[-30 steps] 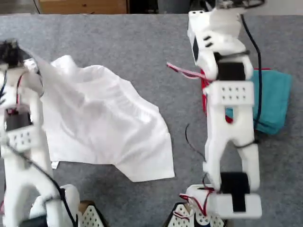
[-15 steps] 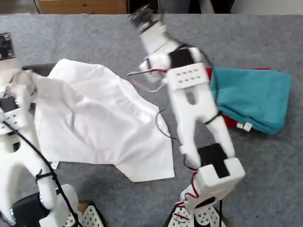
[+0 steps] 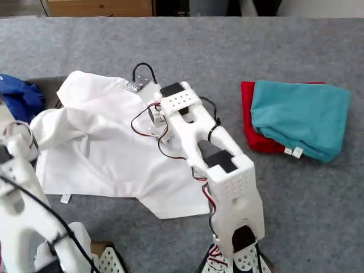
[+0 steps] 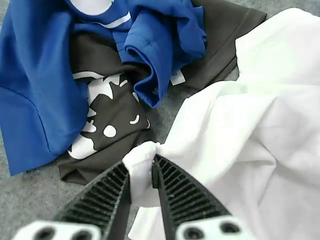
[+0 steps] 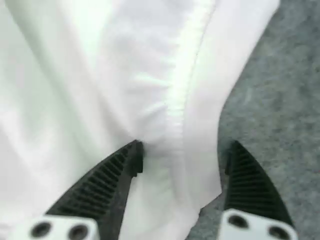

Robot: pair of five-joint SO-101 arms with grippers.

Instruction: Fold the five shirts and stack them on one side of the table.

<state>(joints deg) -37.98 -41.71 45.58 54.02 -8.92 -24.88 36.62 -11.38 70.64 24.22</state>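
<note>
Left gripper (image 4: 141,167) pinches one white shirt (image 3: 114,153), right gripper (image 5: 185,150) gapes over it; two folded shirts (image 3: 298,116) lie stacked.

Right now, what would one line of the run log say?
left pincer: shut on white shirt | right pincer: open over white shirt | stack: teal shirt on red shirt

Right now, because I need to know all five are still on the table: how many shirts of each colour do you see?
White shirt: 1
Teal shirt: 1
Red shirt: 1
Blue shirt: 1
Dark shirt with white print: 1
Total: 5
</note>
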